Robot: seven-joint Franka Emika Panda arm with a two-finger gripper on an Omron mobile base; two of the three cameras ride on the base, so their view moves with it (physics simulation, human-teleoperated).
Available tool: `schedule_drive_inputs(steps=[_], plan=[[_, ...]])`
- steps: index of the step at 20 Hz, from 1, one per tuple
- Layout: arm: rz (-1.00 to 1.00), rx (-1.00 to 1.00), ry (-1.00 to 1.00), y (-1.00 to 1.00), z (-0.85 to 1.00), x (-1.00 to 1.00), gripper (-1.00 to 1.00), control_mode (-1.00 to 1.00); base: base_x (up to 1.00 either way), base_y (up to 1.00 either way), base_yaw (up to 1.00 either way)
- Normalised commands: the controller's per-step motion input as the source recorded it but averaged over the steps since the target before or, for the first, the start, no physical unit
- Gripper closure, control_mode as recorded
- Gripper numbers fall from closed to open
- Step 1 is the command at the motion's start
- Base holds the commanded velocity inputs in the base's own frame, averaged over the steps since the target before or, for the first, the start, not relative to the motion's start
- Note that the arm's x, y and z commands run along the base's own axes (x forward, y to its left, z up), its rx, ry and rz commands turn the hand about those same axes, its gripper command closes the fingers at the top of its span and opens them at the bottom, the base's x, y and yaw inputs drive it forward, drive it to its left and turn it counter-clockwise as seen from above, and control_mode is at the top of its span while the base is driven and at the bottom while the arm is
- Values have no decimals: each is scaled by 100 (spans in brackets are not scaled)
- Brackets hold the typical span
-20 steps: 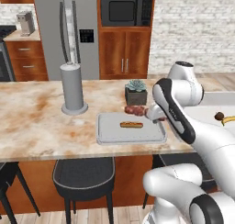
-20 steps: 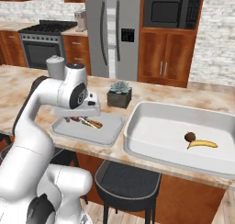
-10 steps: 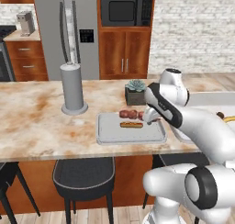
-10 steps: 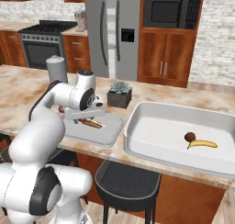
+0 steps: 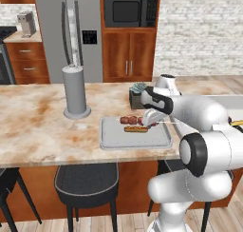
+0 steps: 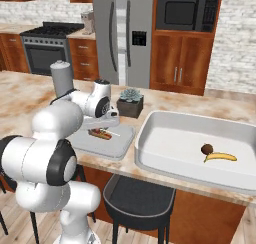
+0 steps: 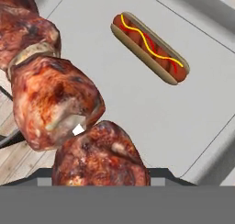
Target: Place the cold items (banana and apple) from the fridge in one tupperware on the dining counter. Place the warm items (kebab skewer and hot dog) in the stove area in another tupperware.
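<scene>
The gripper [image 5: 153, 119] pinches the kebab skewer [image 5: 130, 120] low over the far rim of the flat grey tray [image 5: 118, 138], just behind the hot dog [image 5: 136, 129] lying on its open floor, the arm folded down across the dining counter [image 5: 33, 126].

A flat grey tray [image 5: 135, 137] sits on the counter [image 5: 38, 126]. A hot dog [image 5: 136, 129] lies in it. The gripper [image 5: 151, 119] is over the tray's far edge, with the kebab [image 5: 130, 120] right by it. A small plant [image 5: 138, 95] stands behind. A grey post [image 5: 75, 91] stands to the left.
</scene>
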Motion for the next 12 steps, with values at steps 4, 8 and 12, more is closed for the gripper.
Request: schedule_drive_inputs(steps=[4, 8, 12], plan=[[7, -5, 0, 0, -55, 51, 100, -100, 0, 0, 0], [11, -10, 3, 0, -54, 57, 100, -100, 0, 0, 0], [12, -8, 4, 0, -39, 61, 100, -100, 0, 0, 0]])
